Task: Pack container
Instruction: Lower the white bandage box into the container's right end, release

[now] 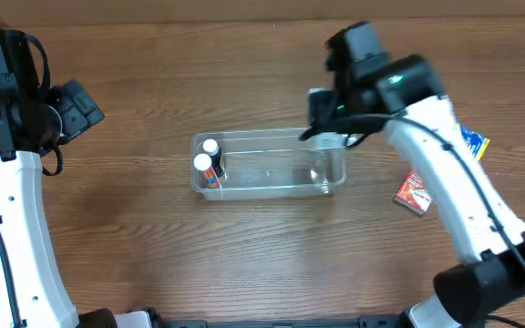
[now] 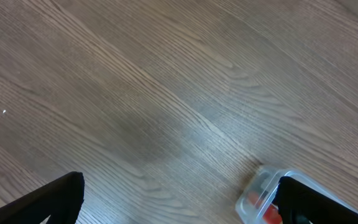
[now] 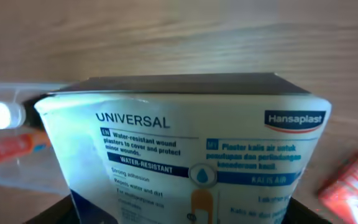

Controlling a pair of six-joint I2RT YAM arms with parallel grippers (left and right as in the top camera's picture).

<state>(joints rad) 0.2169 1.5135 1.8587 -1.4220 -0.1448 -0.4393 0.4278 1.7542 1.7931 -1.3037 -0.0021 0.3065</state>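
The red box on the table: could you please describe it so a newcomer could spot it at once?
Find the clear container in the middle of the table. Just past its right end, beside the right arm whose gripper holds a plaster box, a small flat box lies on the wood. It is red, unlike the blue and yellow packet farther back.

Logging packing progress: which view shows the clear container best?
Overhead: most of the container shows, all but its back right corner, with bottles at its left end. The left wrist view catches only one corner. The right wrist view shows only its left end, the rest hidden behind the Hansaplast box.
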